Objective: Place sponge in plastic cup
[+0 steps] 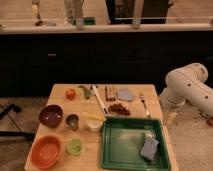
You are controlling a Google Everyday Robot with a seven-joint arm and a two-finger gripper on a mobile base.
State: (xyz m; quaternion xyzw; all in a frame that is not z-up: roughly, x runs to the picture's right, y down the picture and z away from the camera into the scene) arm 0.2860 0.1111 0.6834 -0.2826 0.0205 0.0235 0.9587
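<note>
The sponge (149, 148), a small blue-grey block, lies in the right front part of the green tray (117, 150). The plastic cup (75, 146), short and light green, stands upright near the table's front left, beside the orange bowl (46, 151). My white arm (186, 86) bends in from the right. Its gripper (169, 118) end hangs down just off the table's right edge, above and to the right of the sponge and far from the cup. It holds nothing that I can see.
A purple bowl (51, 115), dark metal cup (72, 121), white-yellow cup (94, 123), tomato (70, 93), green pepper (86, 92), grapes (119, 108), blue-grey disc (125, 94) and fork (144, 105) sit on the wooden table (62, 102). A dark counter stands behind.
</note>
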